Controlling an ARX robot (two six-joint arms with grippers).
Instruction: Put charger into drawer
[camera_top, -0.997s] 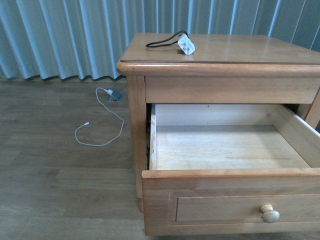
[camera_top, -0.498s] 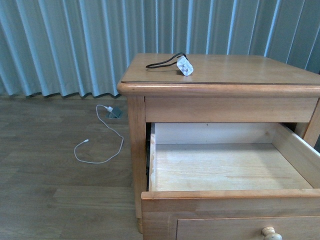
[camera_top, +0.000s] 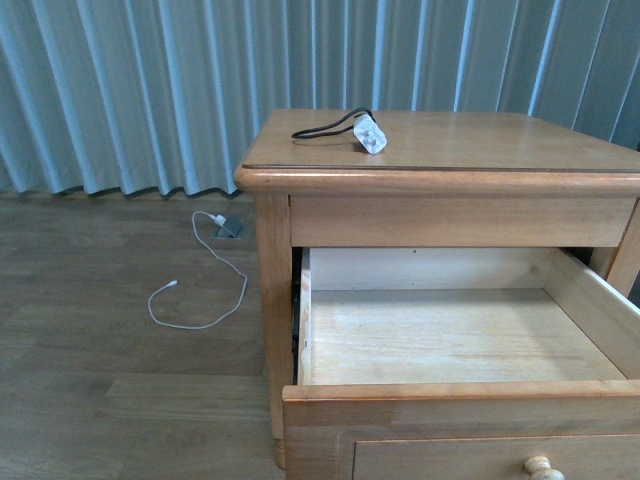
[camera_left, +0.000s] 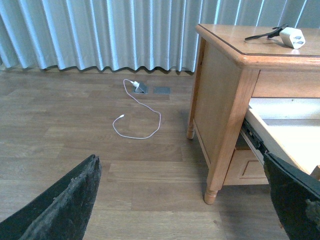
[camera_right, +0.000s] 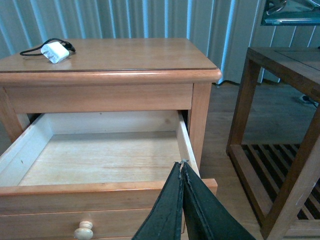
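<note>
The charger (camera_top: 369, 134) lies on the nightstand (camera_top: 480, 145) top, outside the pulled-out drawer (camera_top: 460, 390). Left gripper (camera_left: 180, 160): jaws spread wide, holding nothing. Right gripper (camera_right: 181, 167): jaws pressed together, holding nothing.

Charger (camera_top: 370, 134) atop nightstand (camera_top: 490, 145), drawer (camera_top: 455, 398) open, floor cable (camera_top: 243, 288) perhaps plugged in

Front: nightstand (camera_top: 480, 140) head-on. Left wrist: low, from its side. Right wrist: over drawer (camera_right: 100, 189). Shared: charger (camera_top: 369, 134).

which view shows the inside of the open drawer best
Right wrist view: nearly the whole drawer interior shows, looking down into it. Front view crops its right edge; left wrist view catches only one corner.
</note>
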